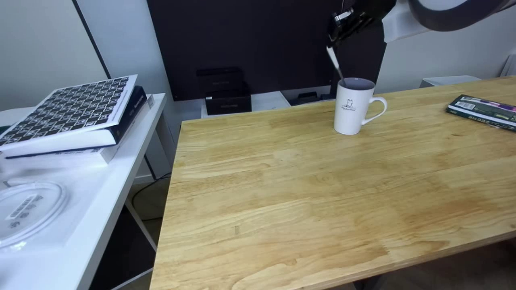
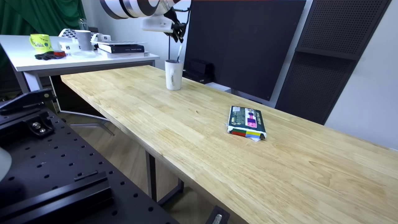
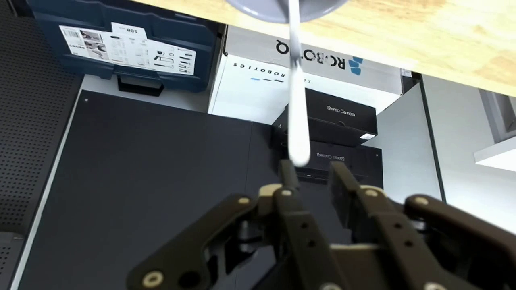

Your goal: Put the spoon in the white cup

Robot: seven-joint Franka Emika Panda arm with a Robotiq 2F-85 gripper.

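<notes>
Because the white ceramic mug (image 1: 349, 112) holds its lower end, the spoon (image 1: 333, 59) stands tilted at upper right of centre in an exterior view, seemingly propped by the rim. Just by its pale handle's tip, low in the wrist view, the Robotiq gripper (image 3: 313, 171) has its fingers parted partway, clasping nothing; whether one finger brushes the tip I cannot tell. That spacing suggests the mug alone bears the spoon, so backing away gently should avoid dragging it. The mug sits upright near the far edge of the wooden table (image 1: 290, 173); a dark-green packet (image 2: 246, 119) lies well apart, right of centre in an exterior view.
</notes>
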